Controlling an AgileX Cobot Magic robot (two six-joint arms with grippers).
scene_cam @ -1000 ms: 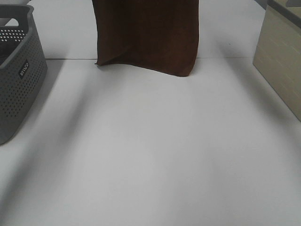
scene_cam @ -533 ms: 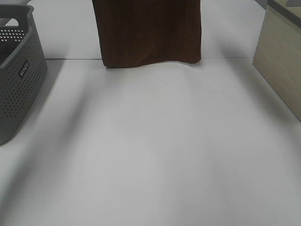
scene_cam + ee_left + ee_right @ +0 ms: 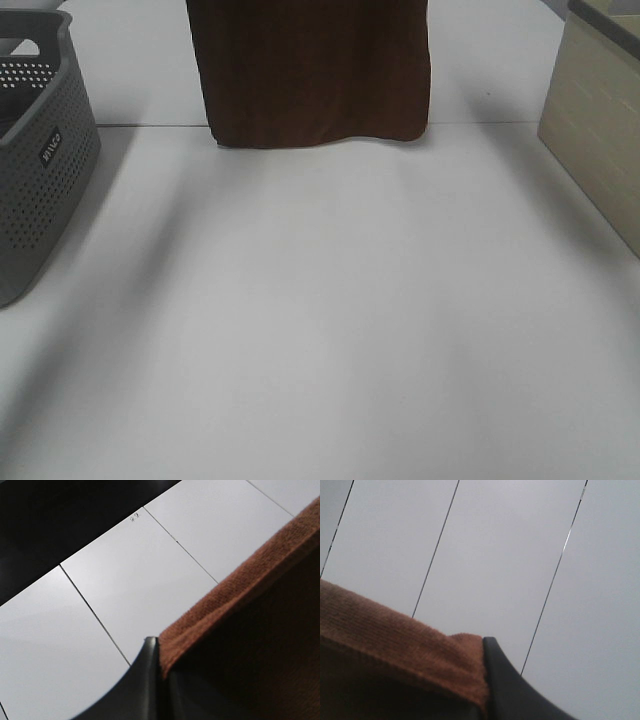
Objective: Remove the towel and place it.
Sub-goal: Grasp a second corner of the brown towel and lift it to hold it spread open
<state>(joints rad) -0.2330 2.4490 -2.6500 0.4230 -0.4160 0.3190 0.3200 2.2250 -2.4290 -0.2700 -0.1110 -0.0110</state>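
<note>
Basket [image 3: 40,150] is sitting left, box [image 3: 600,130] right (well apart) — towel [image 3: 315,70] is hanging between, left gripper [image 3: 161,675] and right gripper [image 3: 486,685] clamping its hem tight.

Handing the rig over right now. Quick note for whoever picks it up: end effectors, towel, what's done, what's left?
Left end effector: shut on the towel, pinching its top edge.
Right end effector: shut on the towel's other top corner.
Towel: hangs spread between the two over the far part of the table. Cannot tell whether its bottom hem touches the surface.
Grey basket on the left, beige box on the right.
Done: towel picked up and held.
Left: lay it down and release. Nothing is placed yet.
</note>
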